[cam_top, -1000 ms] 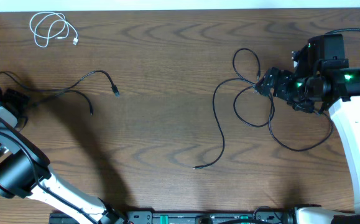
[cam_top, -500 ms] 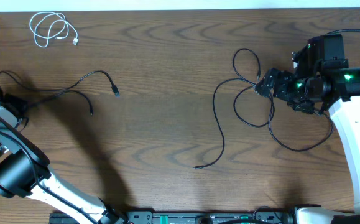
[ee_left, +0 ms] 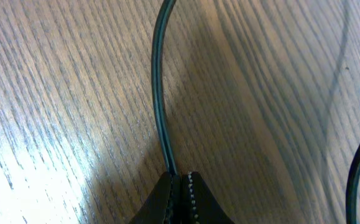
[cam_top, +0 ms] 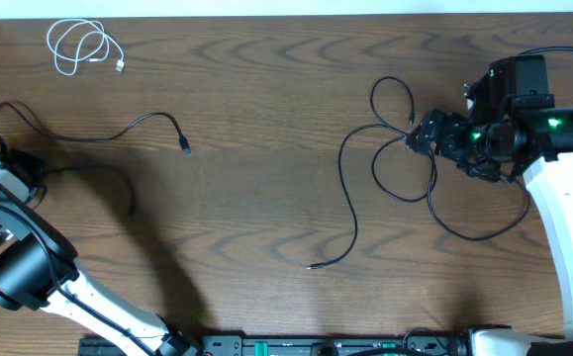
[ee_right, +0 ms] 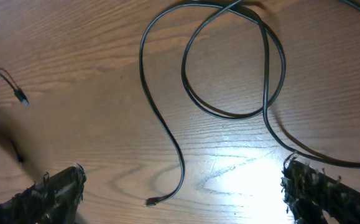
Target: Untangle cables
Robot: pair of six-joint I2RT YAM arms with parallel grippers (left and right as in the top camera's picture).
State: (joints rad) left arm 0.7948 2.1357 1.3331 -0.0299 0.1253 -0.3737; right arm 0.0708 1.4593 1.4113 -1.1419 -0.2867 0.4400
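The left jaws pinch a black cable (ee_left: 156, 93) at the worktop's (cam_top: 266, 198) left edge, the right jaws gape over a looped black cable (ee_right: 141, 53), and the white cable (cam_top: 80, 47) lies coiled far-left.

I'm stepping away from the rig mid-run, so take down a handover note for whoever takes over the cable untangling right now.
Left gripper: fingers shut on a black cable at the far left.
Right gripper: open, holding nothing, hovering over the looped black cable on the right.
White cable: coiled by itself at the far left, away from both arms.
Done: the white cable lies apart from the black ones.
Left: the right-side loops cross over themselves and need laying out.
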